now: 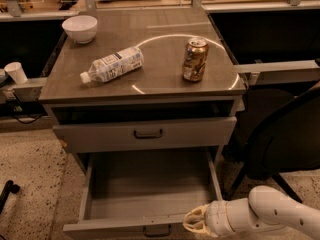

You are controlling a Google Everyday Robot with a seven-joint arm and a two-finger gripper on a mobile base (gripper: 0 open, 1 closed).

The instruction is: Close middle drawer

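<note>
You see the gripper [196, 222], pale cream, at the lower right against the front edge of the middle drawer [145, 186], a plain gray box with a dark pull. The arm [272, 215] behind it is white, dotted with small dark spots. On the gray-brown cabinet top [160, 86] sit 1 white bowl [80, 28], 1 clear bottle [112, 64] with a pale label, and 1 gold-and-brown can [195, 59]. The floor [30, 164] is beige, speckled dark; the chair [285, 134] is black.
</note>
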